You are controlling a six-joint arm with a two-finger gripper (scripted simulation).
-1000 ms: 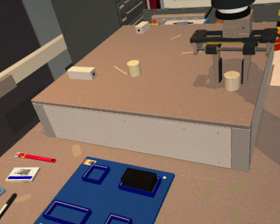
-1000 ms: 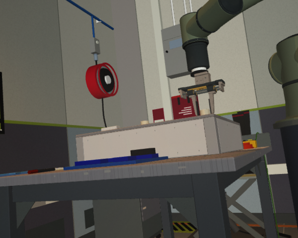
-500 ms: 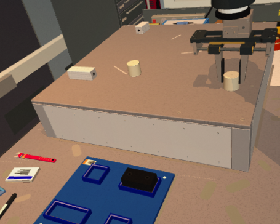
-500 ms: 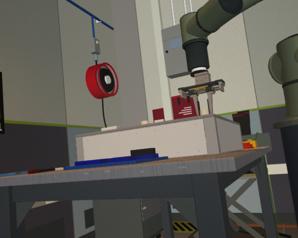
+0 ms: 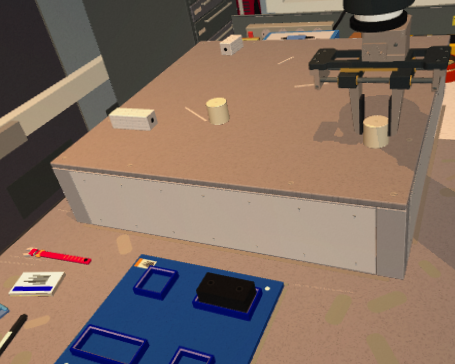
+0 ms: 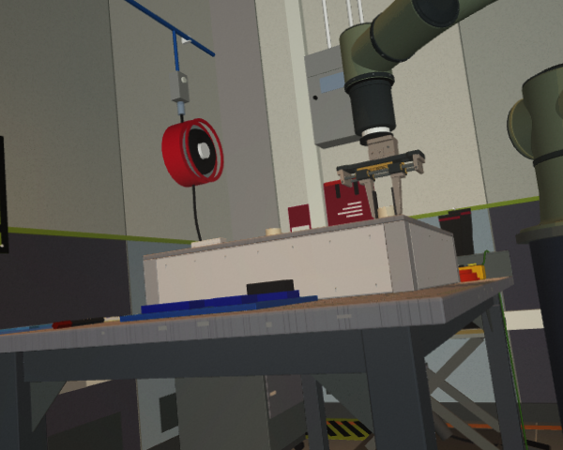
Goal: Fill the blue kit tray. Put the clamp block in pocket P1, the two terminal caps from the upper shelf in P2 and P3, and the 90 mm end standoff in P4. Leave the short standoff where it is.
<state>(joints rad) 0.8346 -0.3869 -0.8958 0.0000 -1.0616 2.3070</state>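
Note:
My gripper (image 5: 375, 125) (image 6: 385, 209) reaches straight down at the right side of the upper shelf. A cream terminal cap (image 5: 376, 131) (image 6: 385, 211) stands upright on the shelf, held between its closed fingers. The second terminal cap (image 5: 217, 111) (image 6: 272, 231) stands upright near the shelf's middle. A long pale standoff (image 5: 133, 119) lies at the shelf's left edge and a shorter one (image 5: 231, 46) at its far edge. The blue kit tray (image 5: 169, 317) (image 6: 224, 302) lies on the bench in front of the shelf, with the black clamp block (image 5: 226, 291) (image 6: 270, 287) in one pocket and three pockets open.
The shelf's right edge (image 5: 426, 145) runs just right of my gripper. Thin pale sticks (image 5: 195, 114) lie on the shelf top. A red tool (image 5: 59, 256), a small card (image 5: 37, 283) and a black pen (image 5: 6, 338) lie left of the tray. A red reel (image 6: 192, 152) hangs behind.

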